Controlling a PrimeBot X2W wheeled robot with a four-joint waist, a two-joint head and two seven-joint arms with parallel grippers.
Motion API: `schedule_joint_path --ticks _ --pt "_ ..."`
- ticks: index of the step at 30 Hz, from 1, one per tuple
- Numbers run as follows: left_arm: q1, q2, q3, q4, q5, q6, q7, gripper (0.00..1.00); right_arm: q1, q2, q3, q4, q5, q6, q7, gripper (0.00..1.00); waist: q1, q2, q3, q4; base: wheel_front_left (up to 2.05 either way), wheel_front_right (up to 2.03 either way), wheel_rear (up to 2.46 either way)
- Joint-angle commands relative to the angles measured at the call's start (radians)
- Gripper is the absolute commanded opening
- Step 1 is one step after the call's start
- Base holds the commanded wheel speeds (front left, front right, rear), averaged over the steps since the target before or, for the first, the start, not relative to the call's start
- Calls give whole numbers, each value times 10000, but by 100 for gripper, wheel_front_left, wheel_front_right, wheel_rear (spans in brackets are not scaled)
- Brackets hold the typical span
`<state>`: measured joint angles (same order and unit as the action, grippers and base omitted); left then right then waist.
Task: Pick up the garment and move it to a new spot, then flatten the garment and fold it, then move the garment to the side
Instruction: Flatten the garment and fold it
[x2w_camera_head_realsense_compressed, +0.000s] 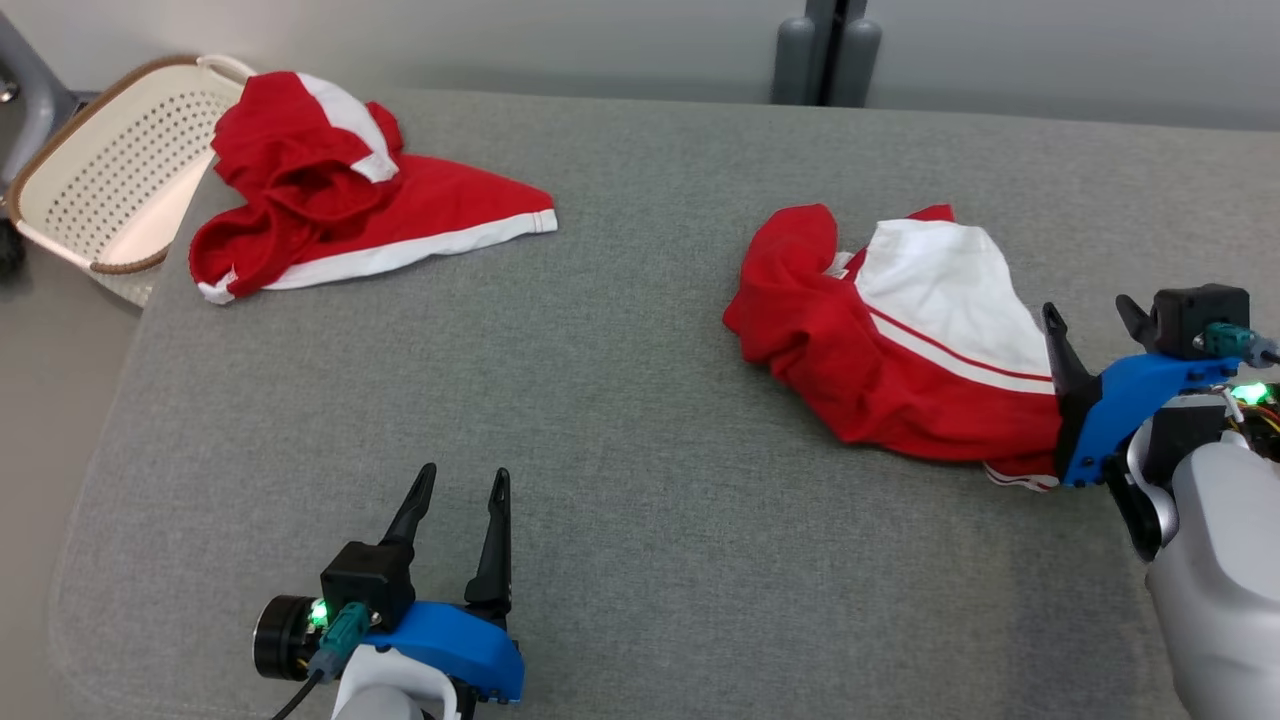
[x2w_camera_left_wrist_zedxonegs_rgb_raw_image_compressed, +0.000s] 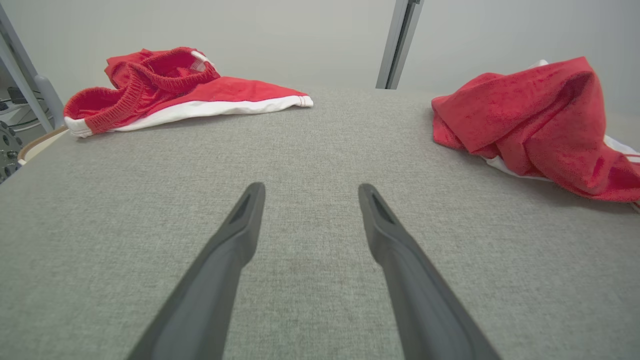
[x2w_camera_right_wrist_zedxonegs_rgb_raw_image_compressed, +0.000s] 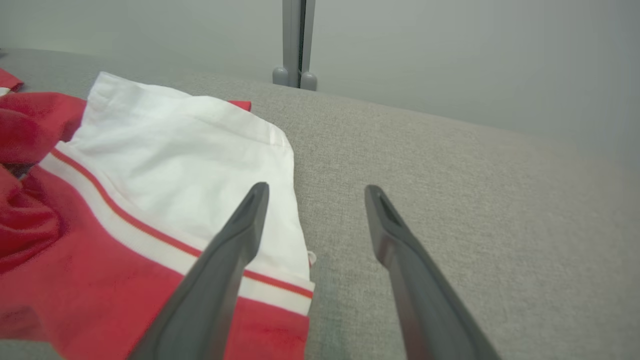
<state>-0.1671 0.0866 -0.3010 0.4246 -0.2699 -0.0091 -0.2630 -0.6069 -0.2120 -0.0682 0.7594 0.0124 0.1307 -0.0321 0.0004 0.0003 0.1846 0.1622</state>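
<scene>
Progress, left to right:

- Far left: a basket (x2w_camera_head_realsense_compressed: 100, 170), white and perforated, sits off the tabletop (x2w_camera_head_realsense_compressed: 600, 420) edge. Nothing shows inside it.
- Back left: the left garment (x2w_camera_head_realsense_compressed: 340, 195), red with white trim, lies bunched with its waistband turned up. One corner overlaps the basket rim. It is neither flat nor folded. Whether it counts as set aside cannot be told.
- Near left: the left tool (x2w_camera_head_realsense_compressed: 464, 472) hovers over bare grey cloth, fingers spread and grasping nothing. It is well apart from both garments.
- Right of centre: the right garment (x2w_camera_head_realsense_compressed: 900, 330), red with a white panel and a thin red stripe, lies in a crumpled heap on the tabletop. It is not lifted, flattened or folded.
- Far right: the right tool (x2w_camera_head_realsense_compressed: 1087, 308) sits at that garment's right edge, fingers spread wide and released. In its wrist view one finger lies over the white panel's hem and the other over bare tabletop. Contact with the fabric cannot be told.

Judgement: the task is at its very start. The right garment looks like the piece in hand, with the right tool placed for the first pick. Left to do are the lift, the move to a new spot, the flattening, the fold and the shift to the side.

Count:
- garments: two
- baskets: one
- tools: two, both empty
- grey post (x2w_camera_head_realsense_compressed: 825, 50) behind the tabletop: one
</scene>
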Motion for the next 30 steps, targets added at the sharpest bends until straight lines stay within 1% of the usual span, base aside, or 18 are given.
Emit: schedule_joint_path --ticks 1,6,10,13,14,15,16,17,21,23,24,30 --pt "-237 -68 10 -1 84 -62 -27 100 -488 -190 73 579 252 1 163 100 -4 -3 685 689 0 0 0" --pt "-398 -147 35 1 155 -121 -27 100 -1243 -479 307 1883 499 1 457 100 -4 -3 954 985 0 0 0" --pt "-466 -187 96 28 210 -158 -27 100 -1718 -468 445 2722 854 3 692 100 -4 -3 1045 1053 0 0 0" --pt "-471 -210 117 51 262 -198 -27 100 -1966 -493 802 3232 982 4 961 100 -4 -3 1083 1070 0 0 0" --pt "-481 -221 126 52 261 -213 -27 100 -2040 -471 880 3391 1107 4 1071 93 -4 -3 1091 1063 0 0 0" --pt "-481 -221 126 52 261 -213 -27 100 -2040 -471 880 3391 1107 4 1071 93 -4 -3 1091 1063 0 0 0" --pt "-489 -228 133 59 281 -233 -27 100 -2119 -442 931 3562 1247 6 1217 75 -4 -3 1098 1053 0 0 0" --pt "-499 -235 142 64 299 -248 -27 100 -2199 -419 997 3701 1361 6 1350 49 -4 -3 1104 1040 0 0 0" --pt "-536 -253 161 83 360 -276 -27 100 -2399 -509 1416 3982 1685 12 1526 33 -4 -3 1124 998 0 0 0" --pt "-554 -269 172 93 392 -303 -27 100 -2510 -580 1635 4008 1781 1 1384 6 -4 -3 1127 971 0 0 0" --pt "-556 -273 188 101 407 -309 -27 100 -2560 -585 1745 3994 1839 1 1299 0 -4 -3 1116 949 0 0 0" --pt "-449 -282 282 174 498 -331 -27 100 -2829 -676 2354 3681 2086 3 330 0 -4 -3 855 696 0 0 0"
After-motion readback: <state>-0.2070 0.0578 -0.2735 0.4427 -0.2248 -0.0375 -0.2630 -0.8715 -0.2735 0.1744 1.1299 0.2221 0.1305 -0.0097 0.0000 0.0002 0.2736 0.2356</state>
